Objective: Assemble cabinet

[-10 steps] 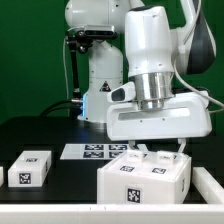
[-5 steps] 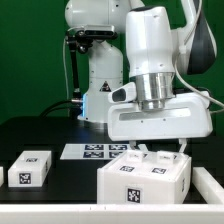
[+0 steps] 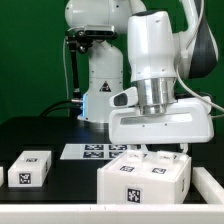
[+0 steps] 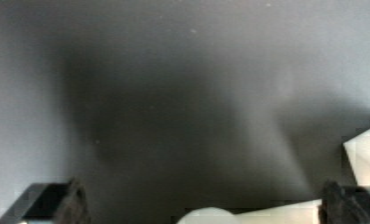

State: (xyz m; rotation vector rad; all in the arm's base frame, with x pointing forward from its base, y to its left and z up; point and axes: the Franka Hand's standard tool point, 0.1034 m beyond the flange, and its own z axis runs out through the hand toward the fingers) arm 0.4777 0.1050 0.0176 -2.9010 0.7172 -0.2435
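On the black table (image 3: 40, 135), cabinet (image 3: 150, 172) — white boxy body, square black-and-white tags (image 3: 131, 194), jaws spread wide, gripping nothing.

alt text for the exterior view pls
The open gripper hangs low just behind the big white tagged cabinet on a black table. A small tagged block and the marker board lie toward the exterior view's left.

**Green wall, black table**

Behind it all is a plain green wall (image 3: 30, 60), lit evenly. The table (image 3: 40, 130) is black & flat w/ a soft shine. A thin white marker board (image 3: 92, 152) lies flat on it, approx. mid-table. In the wrist view the table looks dark grey & blurry.
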